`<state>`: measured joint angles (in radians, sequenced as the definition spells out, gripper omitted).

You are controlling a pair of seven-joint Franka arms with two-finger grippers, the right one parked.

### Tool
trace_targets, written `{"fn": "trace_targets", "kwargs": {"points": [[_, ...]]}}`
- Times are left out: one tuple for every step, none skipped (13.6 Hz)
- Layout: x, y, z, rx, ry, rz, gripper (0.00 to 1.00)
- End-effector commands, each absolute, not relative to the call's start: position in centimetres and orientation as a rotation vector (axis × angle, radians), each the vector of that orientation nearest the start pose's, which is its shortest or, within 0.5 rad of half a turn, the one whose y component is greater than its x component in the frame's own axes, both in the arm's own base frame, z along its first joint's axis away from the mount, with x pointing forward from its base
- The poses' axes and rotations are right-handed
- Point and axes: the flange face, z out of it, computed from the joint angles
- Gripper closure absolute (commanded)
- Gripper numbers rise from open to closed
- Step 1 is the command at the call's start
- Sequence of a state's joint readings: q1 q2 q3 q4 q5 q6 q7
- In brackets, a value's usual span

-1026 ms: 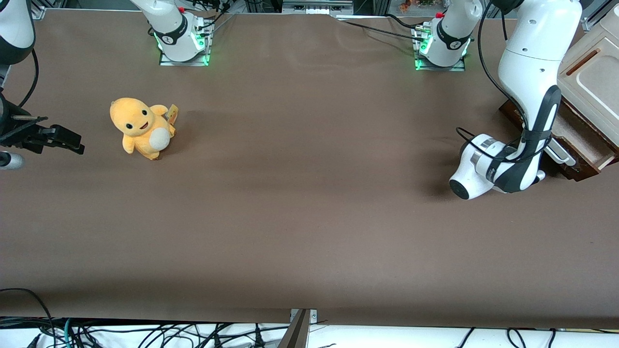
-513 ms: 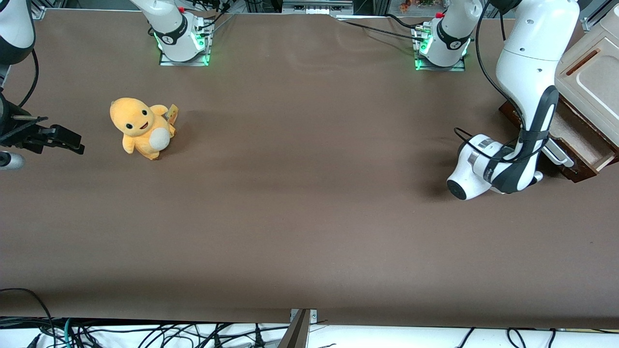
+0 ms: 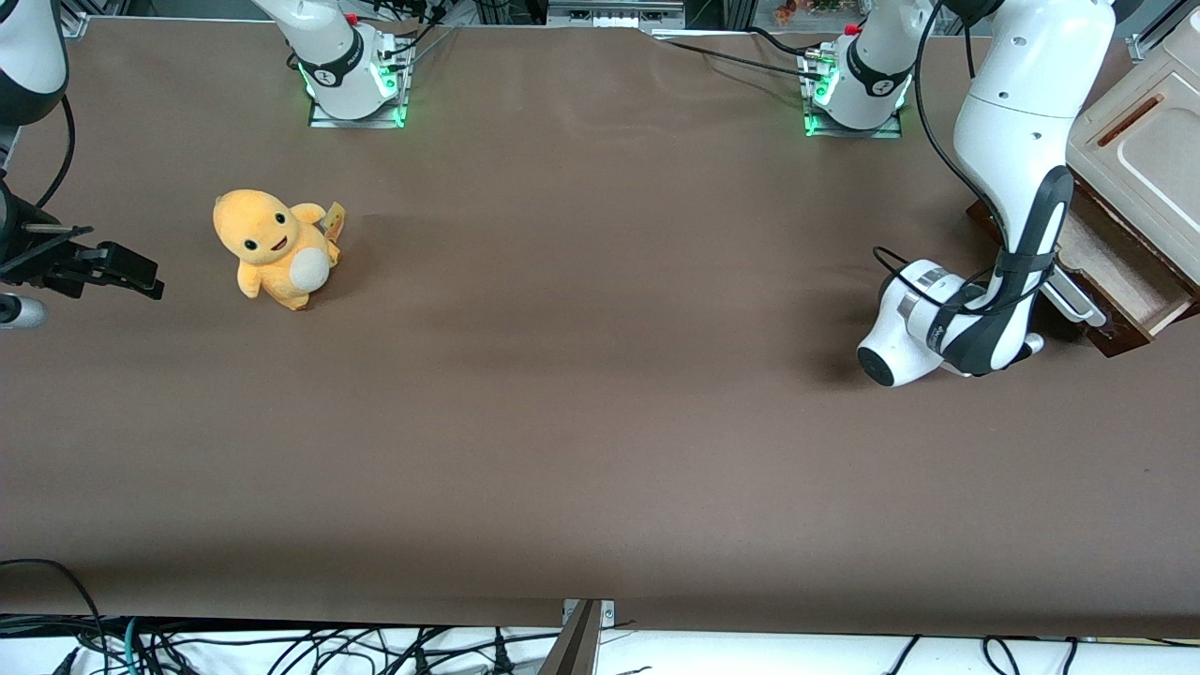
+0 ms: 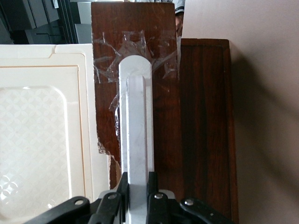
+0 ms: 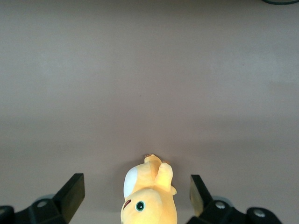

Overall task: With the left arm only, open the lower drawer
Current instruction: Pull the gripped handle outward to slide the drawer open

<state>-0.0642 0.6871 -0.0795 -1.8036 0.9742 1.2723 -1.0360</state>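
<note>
Brown table (image 3: 581,394) w/ a two-arm Franka rig: the left arm (image 3: 1017,178) bends down at the working arm's end, its gripper (image 4: 138,186) clamped on the long white bar handle (image 4: 136,126) of the lower drawer (image 3: 1116,272). That drawer sits at the table's edge under a beige cabinet (image 3: 1139,159) and is already pulled partway out, pale wood inside showing in the front view. An orange plush toy (image 3: 274,248) stands well apart, toward the parked arm's end, approx. level w/ the drawer, and plays no part. Judgement: the pull is about at its end, drawer open but prob. not fully. Risks from here: the fingers (image 4: 122,189) grip the bar near one end, not its middle, so an off-axis pull could rack the drawer and jam it in its runners; the smooth bar could slip out of the pinch if the pull runs at an angle; and the handle looks taped onto the dark front, clear tape (image 4: 117,56) wrinkled around its rounded end, so a hard tug might peel it loose or drag the whole cabinet. Views differ: the front view gives arm pose and how far the drawer stands out but hides the gripper under the wrist; the left wrist view alone shows the fingers on the bar, the tape and the wood grain; the right wrist view shows only the toy and bare table.
</note>
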Motion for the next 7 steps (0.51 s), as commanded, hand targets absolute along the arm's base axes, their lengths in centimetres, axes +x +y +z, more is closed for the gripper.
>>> {"fn": "trace_targets", "kwargs": {"points": [[55.05,1.28,18.98,-1.676,-0.376,0.488,1.0],[55.04,1.27,18.97,-1.676,-0.378,0.488,1.0],[55.04,1.27,18.97,-1.677,-0.376,0.489,1.0],[55.05,1.34,18.96,-1.678,-0.376,0.491,1.0],[55.01,1.44,18.89,-1.676,-0.377,0.494,1.0],[54.85,1.54,18.78,-1.672,-0.374,0.5,0.8],[54.59,1.83,18.56,-1.669,-0.371,0.511,0.52]]}}
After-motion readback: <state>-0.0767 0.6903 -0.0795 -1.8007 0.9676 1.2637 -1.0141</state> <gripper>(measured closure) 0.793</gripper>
